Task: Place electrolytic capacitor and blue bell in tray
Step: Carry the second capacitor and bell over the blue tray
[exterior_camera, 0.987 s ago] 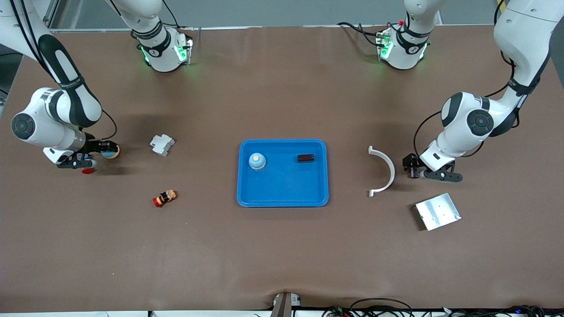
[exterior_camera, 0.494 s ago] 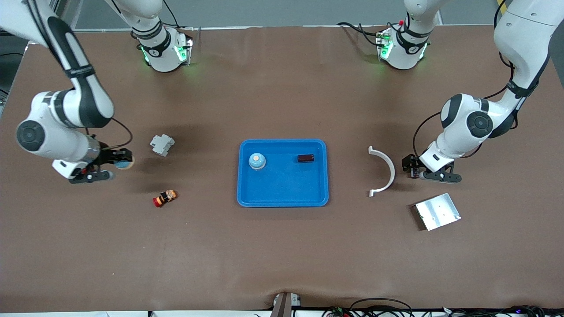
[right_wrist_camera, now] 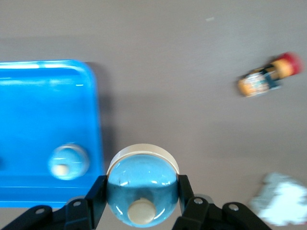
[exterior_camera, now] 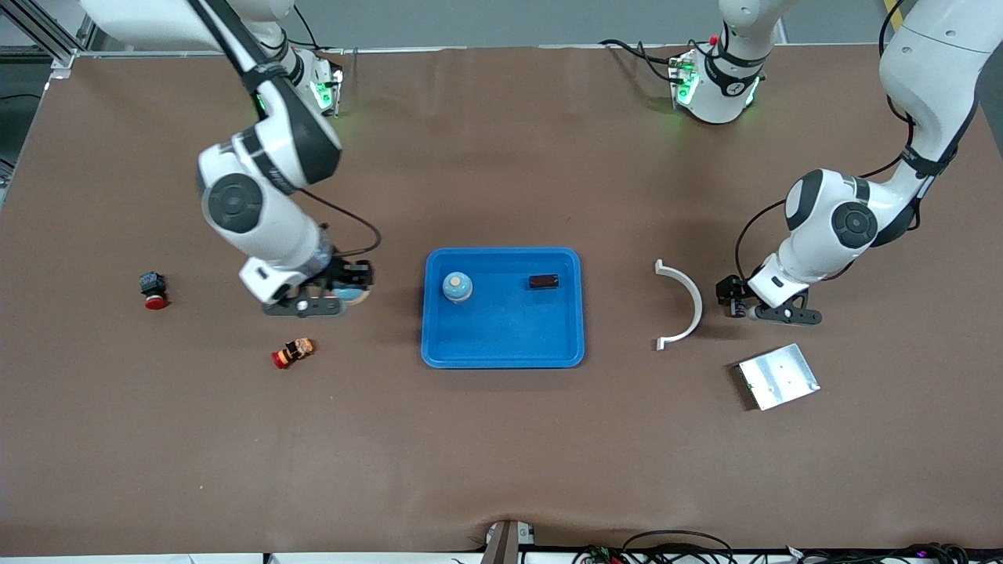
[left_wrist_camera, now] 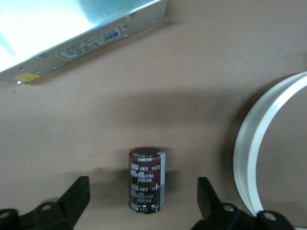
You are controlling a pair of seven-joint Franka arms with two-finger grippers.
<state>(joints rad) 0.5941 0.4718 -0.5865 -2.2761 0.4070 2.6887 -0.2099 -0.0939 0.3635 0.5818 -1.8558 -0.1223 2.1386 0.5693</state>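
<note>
The blue tray lies mid-table and holds a blue bell and a dark electrolytic capacitor. My right gripper is shut on a second blue bell, a glossy dome with a cream button. It hangs over the table just off the tray's rim, toward the right arm's end. My left gripper is low beside the white arc. In the left wrist view its fingers stand open on either side of a second brown capacitor that lies on the table, with gaps on both sides.
A white curved arc lies between the tray and the left gripper. A silver metal plate sits nearer the front camera than that gripper. A red-and-orange part and a red-capped black button lie toward the right arm's end.
The right arm has carried the blue bell from its end of the table to just beside the tray, uncovering the red-capped button. The left gripper has stayed in place.
</note>
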